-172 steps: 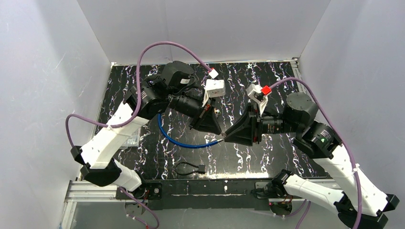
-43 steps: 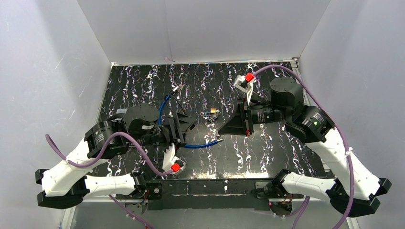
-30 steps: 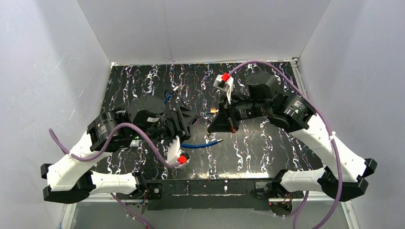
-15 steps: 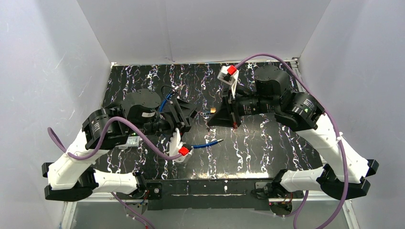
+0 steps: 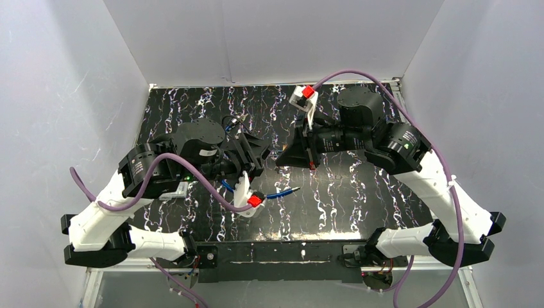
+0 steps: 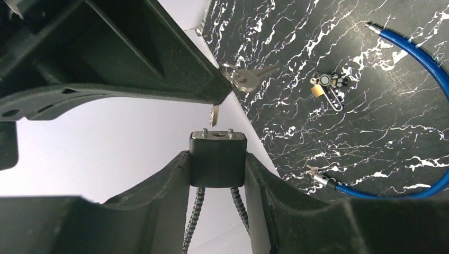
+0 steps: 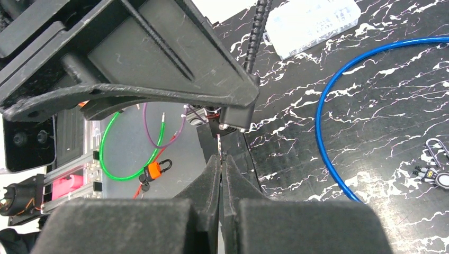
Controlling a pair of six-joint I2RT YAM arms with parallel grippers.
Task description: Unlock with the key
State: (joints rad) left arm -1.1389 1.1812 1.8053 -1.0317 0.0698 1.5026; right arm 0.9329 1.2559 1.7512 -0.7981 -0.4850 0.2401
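In the lower centre of the left wrist view, the left gripper (image 6: 217,156) is pinching the lock (image 6: 217,168), its jaws partly spread. The right gripper (image 7: 221,168) is clamping tight on the key (image 6: 214,114), which is hanging just above the lock.

Above the middle of the table (image 5: 359,212), the left gripper (image 6: 217,156) reaches in from the left with the lock (image 6: 217,168) wedged between its fingers. The lock's keyhole face is turned toward the right gripper (image 7: 220,161), which reaches in from the right with the key (image 6: 214,114) pinched at its tip, just off that face. Below them a loose cable (image 5: 277,192) lies on the table, a small brass padlock within its curve. A plastic box (image 5: 172,191) lies at the left, partly under the left arm.
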